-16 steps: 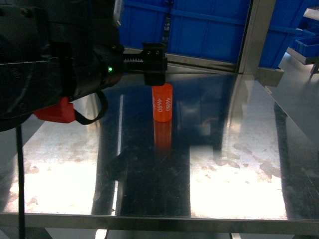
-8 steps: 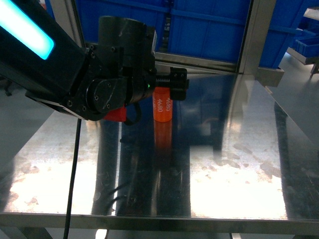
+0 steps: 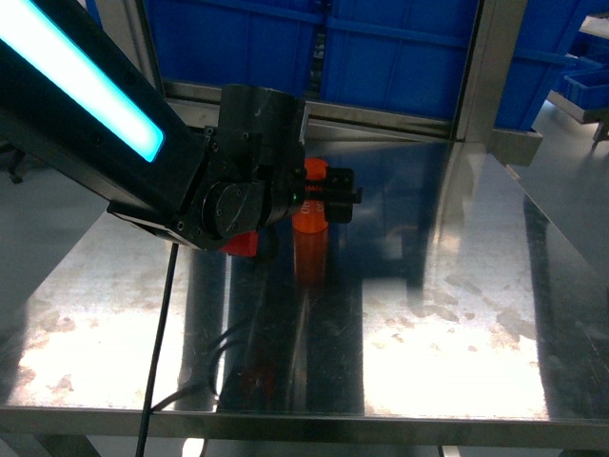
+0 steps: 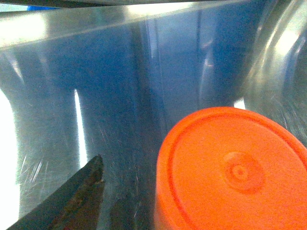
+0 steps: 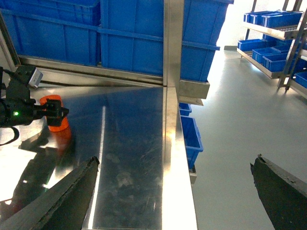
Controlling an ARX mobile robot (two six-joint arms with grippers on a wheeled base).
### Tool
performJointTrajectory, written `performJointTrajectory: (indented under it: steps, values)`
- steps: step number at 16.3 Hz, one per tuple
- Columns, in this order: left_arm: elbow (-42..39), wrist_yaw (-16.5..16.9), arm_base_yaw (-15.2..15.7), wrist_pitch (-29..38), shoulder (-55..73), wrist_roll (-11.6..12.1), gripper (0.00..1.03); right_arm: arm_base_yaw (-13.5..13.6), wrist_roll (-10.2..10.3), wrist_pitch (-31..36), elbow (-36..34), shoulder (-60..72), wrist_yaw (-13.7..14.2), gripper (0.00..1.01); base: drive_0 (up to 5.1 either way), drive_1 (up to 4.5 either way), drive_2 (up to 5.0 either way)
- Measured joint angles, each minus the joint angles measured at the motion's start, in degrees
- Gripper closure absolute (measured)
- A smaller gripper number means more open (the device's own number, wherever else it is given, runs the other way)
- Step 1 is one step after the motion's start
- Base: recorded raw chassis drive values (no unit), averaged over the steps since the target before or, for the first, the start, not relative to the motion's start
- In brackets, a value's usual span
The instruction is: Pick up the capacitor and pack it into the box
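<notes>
An orange cylindrical capacitor stands upright on the steel table, a little behind its middle. My left gripper is lowered over its upper half, with the jaws on either side of it. In the left wrist view the capacitor's round top fills the lower right. One dark finger stands apart from it at the lower left, with bare table between them; the other finger is hidden. My right gripper is open over the table's right edge with nothing in it. The box is out of view.
Big blue plastic bins are stacked behind the table, with a steel upright post at the back right. Past the table's right edge is grey floor, a small blue bin below, and shelves of blue bins further off.
My left arm has swung in over the table. Its gripper has dropped from just above the capacitor's top to around its upper half. The capacitor has not moved.
</notes>
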Motion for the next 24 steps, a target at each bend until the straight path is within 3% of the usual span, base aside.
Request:
performJointTrajectory:
  steps: [3,4,6,8,10,12,14,16,18,19,20,24]
  values:
    - [-0.8,0.4,0.0,0.3,-0.5,0.1,0.54,0.0,0.0,0.0,0.0,0.0,0.0,0.03,0.0,0.0,0.0]
    - [-2.7,0.5,0.2,1.5,-1.9,0.0,0.57,0.0,0.0,0.0,0.0,0.0,0.0,0.03,0.0,0.0,0.0]
    - [-10.9,1.8,0.9,6.0,-9.8,0.0,0.58,0.0,0.0,0.0,0.0,0.0,0.0,0.03,0.0,0.0,0.0]
    - [-22.2,1.0,2.8,13.8,-23.0,0.2,0.58,0.0,0.0,0.0,0.0,0.0,0.0,0.03,0.0,0.0,0.0]
    - [-36.5,-0.2,5.6,22.9,-36.2,1.0,0.58,0.0,0.0,0.0,0.0,0.0,0.0,0.03,0.0,0.0,0.0]
    - [-50.8,-0.6,7.9,26.0,-47.6,1.7,0.58,0.0,0.0,0.0,0.0,0.0,0.0,0.03,0.0,0.0,0.0]
    - [-61.5,1.6,9.7,25.7,-61.8,2.1,0.58,0.0,0.0,0.0,0.0,0.0,0.0,0.03,0.0,0.0,0.0]
    - [-66.6,4.3,10.7,19.9,-74.7,2.8,0.58,0.0,0.0,0.0,0.0,0.0,0.0,0.03,0.0,0.0,0.0]
    - [-67.1,4.5,10.7,19.3,-76.8,3.5,0.58,0.0,0.0,0.0,0.0,0.0,0.0,0.03,0.0,0.0,0.0]
    - [-67.0,-0.1,10.5,11.5,-78.5,4.5,0.58,0.0,0.0,0.0,0.0,0.0,0.0,0.03,0.0,0.0,0.0]
    - [-69.3,-0.8,11.5,10.0,-80.9,5.1,0.58,0.0,0.0,0.0,0.0,0.0,0.0,0.03,0.0,0.0,0.0]
    - [-78.1,2.7,16.2,9.0,-90.9,5.1,0.59,0.0,0.0,0.0,0.0,0.0,0.0,0.03,0.0,0.0,0.0]
